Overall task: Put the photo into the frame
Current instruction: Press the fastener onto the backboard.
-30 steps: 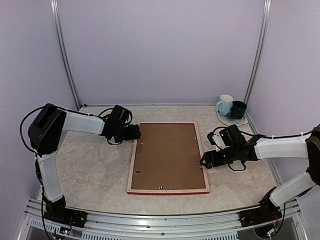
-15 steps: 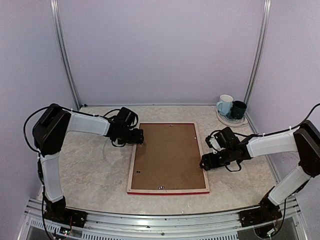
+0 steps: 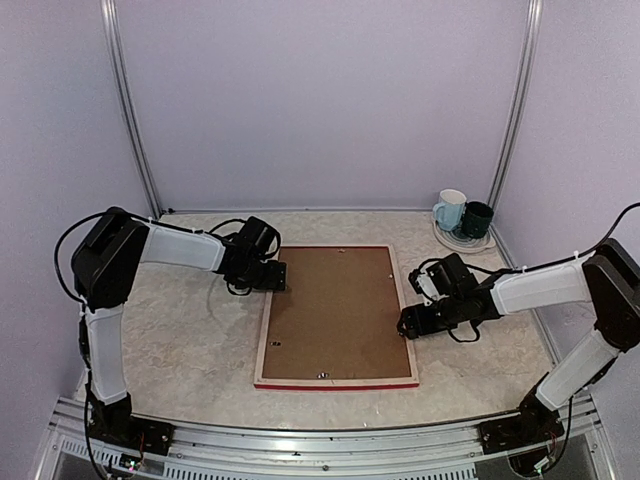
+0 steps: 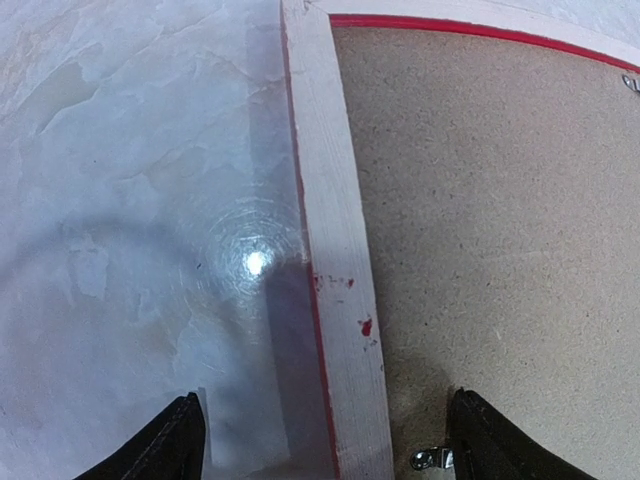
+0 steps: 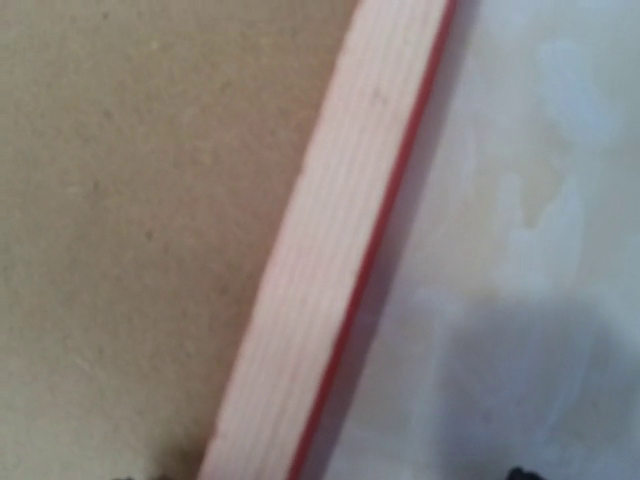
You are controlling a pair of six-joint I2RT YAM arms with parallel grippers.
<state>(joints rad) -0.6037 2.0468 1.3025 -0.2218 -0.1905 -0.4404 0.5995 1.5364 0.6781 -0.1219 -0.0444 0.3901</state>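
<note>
Soft, even light fills the sharp overhead view, leaving only faint shadows on the pale marbled tabletop (image 3: 190, 330). The left wrist view is crisp, with a small round glare spot on that surface beside the thin rectangular frame of pale wood with a red edge (image 4: 335, 230), and a grey shadow crossing both. The right wrist view is blurred throughout, with a soft shadow at lower right.

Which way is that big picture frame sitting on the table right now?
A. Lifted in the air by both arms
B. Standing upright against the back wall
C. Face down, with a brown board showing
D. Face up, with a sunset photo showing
C: the brown backing board faces the camera inside the frame, whose pale wood back faces up, and no photo is visible.
</note>
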